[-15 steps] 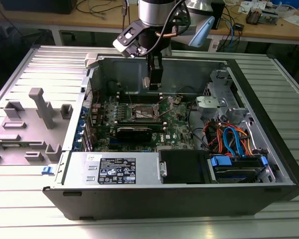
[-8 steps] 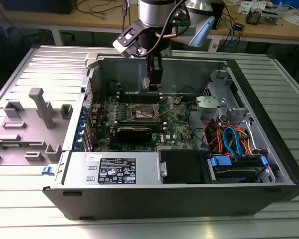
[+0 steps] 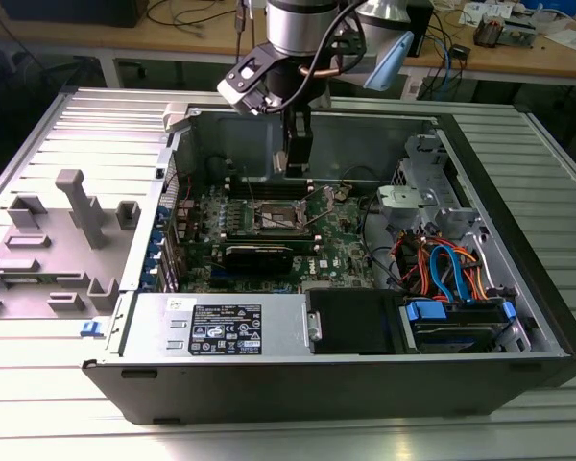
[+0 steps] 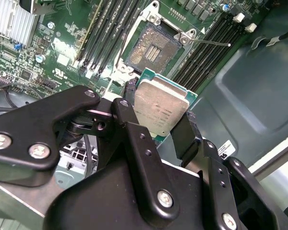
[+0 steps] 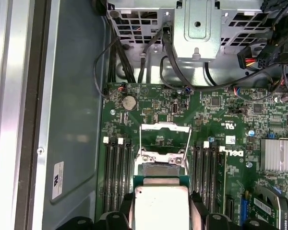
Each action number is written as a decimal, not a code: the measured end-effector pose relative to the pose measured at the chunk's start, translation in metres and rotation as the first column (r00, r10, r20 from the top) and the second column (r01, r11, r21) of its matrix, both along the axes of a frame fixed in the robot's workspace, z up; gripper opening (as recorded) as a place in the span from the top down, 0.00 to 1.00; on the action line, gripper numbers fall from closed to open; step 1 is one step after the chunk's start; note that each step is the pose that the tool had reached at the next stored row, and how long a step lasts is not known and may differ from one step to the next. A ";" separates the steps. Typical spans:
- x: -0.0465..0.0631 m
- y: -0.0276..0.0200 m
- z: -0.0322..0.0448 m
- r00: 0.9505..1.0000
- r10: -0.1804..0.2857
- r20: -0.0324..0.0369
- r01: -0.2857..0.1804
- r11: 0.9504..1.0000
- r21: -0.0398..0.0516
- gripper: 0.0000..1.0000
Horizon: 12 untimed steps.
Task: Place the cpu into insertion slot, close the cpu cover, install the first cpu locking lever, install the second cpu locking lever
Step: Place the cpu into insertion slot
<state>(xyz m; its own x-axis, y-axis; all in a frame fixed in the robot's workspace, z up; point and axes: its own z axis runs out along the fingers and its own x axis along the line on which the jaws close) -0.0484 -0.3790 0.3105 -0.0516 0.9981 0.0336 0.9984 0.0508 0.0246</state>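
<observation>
Two black fingers [image 4: 180,134] of the pincer [image 4: 159,112] pinch the cpu [image 4: 163,103] by its edges, held above the green board [image 4: 62,43]. Just beyond it lies the bare insertion slot [image 4: 151,48], its cpu cover [image 5: 165,128] swung up, with memory slots [image 4: 105,33] on either side.

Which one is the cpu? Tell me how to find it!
Look inside the open computer case at the green circuit board. Held over it, the black gripper pinches the cpu: a small flat square with a silvery top and a green edge, unlike the dark-centred insertion slot nearby.
</observation>
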 end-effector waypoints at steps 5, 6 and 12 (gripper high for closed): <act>0.000 0.0000 -0.0044 1.000 0.000 0.000 0.000 1.000 0.000 0.45; 0.000 0.0000 -0.0046 1.000 0.000 0.000 0.000 1.000 0.000 0.45; 0.000 0.0000 -0.0052 1.000 0.000 0.000 0.000 1.000 0.000 0.45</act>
